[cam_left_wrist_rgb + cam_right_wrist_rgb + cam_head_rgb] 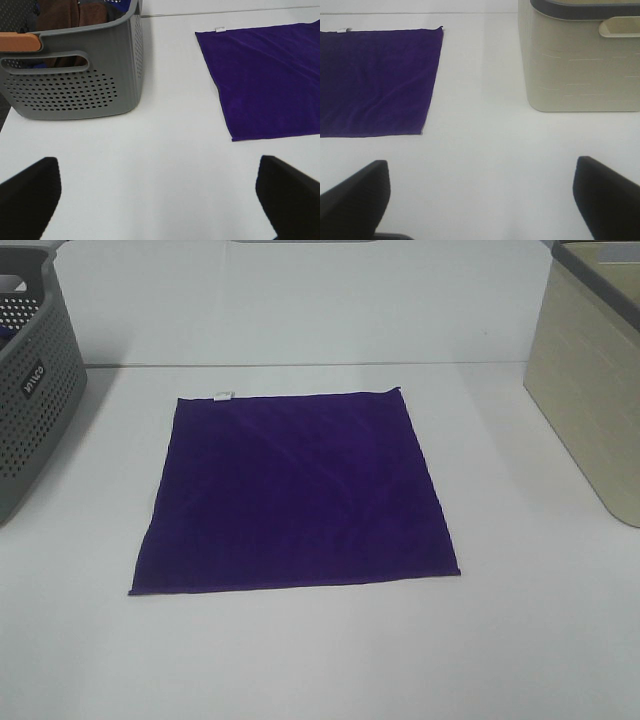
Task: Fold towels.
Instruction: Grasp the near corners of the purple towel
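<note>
A deep purple towel point(295, 492) lies flat and spread out in the middle of the white table, with a small white tag point(224, 395) on its far edge. It also shows in the left wrist view point(270, 80) and in the right wrist view point(375, 80). Neither gripper shows in the exterior high view. My left gripper point(160, 200) is open and empty over bare table, short of the towel's near left corner. My right gripper point(482, 200) is open and empty over bare table, off the towel's near right corner.
A grey perforated basket point(35, 390) stands at the left edge; the left wrist view shows brown and blue cloths point(65, 12) inside it. A beige bin point(595, 380) stands at the right. The table's far edge point(300, 364) runs behind the towel.
</note>
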